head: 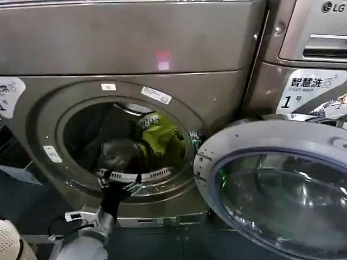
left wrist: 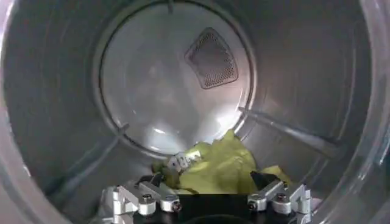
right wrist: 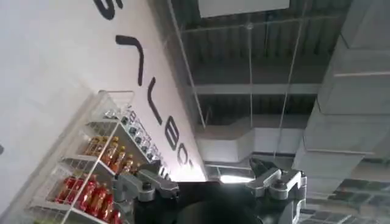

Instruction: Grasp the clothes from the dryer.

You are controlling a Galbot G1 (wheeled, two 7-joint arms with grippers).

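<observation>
Clothes (left wrist: 213,167) ahead of spread left gripper (left wrist: 210,182) fingers (left wrist: 265,180).

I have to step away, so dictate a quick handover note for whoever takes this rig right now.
Left gripper: open, at the dryer porthole, aimed into the drum, holding nothing.
Right gripper: open, empty, pointing up at the ceiling, away from the work.
Clothes: a yellow-green garment lies at the drum bottom, just ahead of the left gripper. The dryer door is swung open.
Done: door open, left arm lined up.
Left: reach in, grasp the garment, pull it out.
</observation>
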